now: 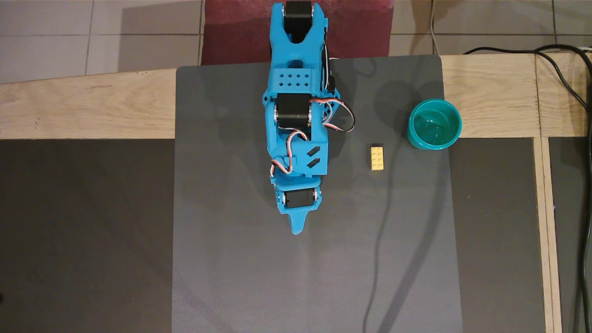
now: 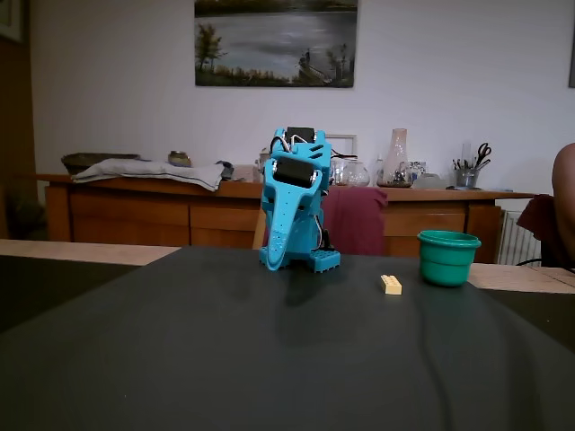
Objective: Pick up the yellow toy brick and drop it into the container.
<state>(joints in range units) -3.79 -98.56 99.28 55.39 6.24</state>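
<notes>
The yellow toy brick (image 1: 377, 158) lies flat on the dark grey mat (image 1: 231, 259), studs up, just left of and a little nearer than the teal-green cup (image 1: 410, 132) in the overhead view. In the fixed view the brick (image 2: 391, 285) sits left of the cup (image 2: 448, 265). The cup stands upright and looks empty. The blue arm is folded at the mat's middle. My gripper (image 1: 297, 226) slants forward and down, fingers together and empty, well to the left of the brick. It also shows in the fixed view (image 2: 274, 260).
The mat lies on a wooden board (image 1: 92, 106) with darker panels on both sides. Black cables (image 1: 573, 92) run along the right edge. A maroon cloth (image 1: 240, 37) hangs behind the arm's base.
</notes>
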